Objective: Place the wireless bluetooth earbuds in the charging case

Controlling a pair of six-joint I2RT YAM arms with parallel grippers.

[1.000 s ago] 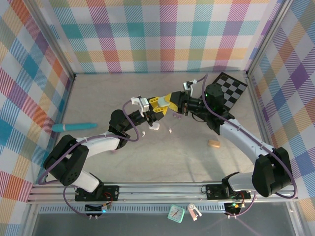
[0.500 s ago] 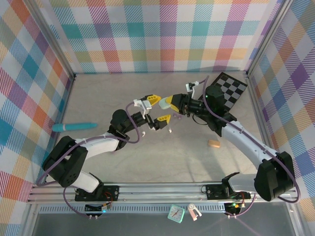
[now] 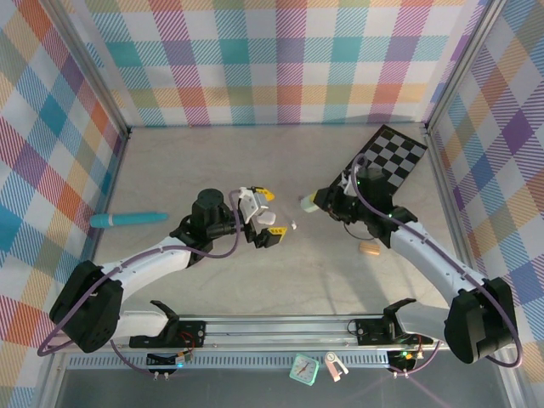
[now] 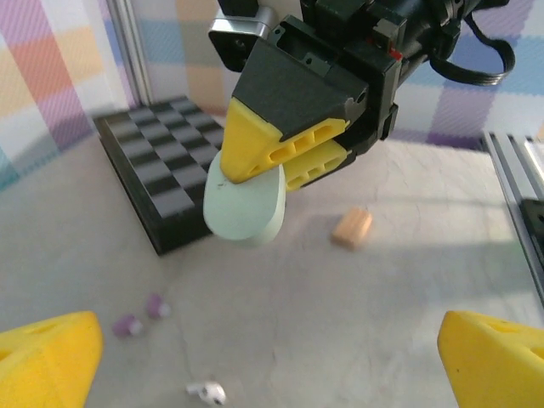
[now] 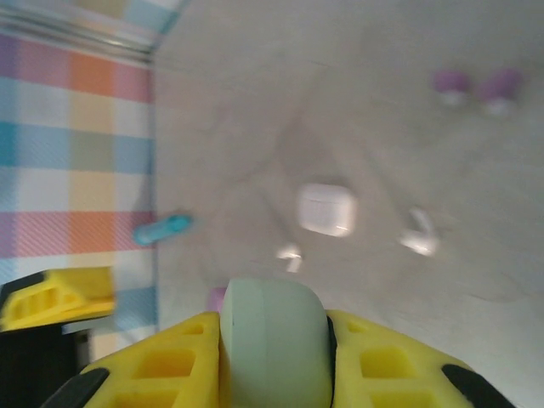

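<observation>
My right gripper (image 3: 308, 204) is shut on a mint green charging case (image 5: 274, 353), held above the table between its yellow fingers (image 5: 161, 361). The left wrist view faces that same case (image 4: 245, 208). My left gripper (image 3: 267, 215) stands wide open with nothing in it, just left of the right one; its fingertips (image 4: 42, 361) frame the bottom corners of its own view. On the table lie two lilac earbuds (image 4: 127, 324), a white earbud (image 4: 206, 391) and, seen from the right wrist, a white case (image 5: 325, 208) with white earbuds (image 5: 418, 235) beside it.
A checkered black board (image 3: 391, 157) lies at the back right. A small wooden block (image 3: 368, 248) sits near the right arm. A teal pen (image 3: 127, 219) lies at the left. Plaid walls close three sides. A lilac case (image 5: 215, 297) peeks out behind the held case.
The two grippers were together at the middle. My left gripper has opened and moved down; the right has pulled back to the right with the mint case.
</observation>
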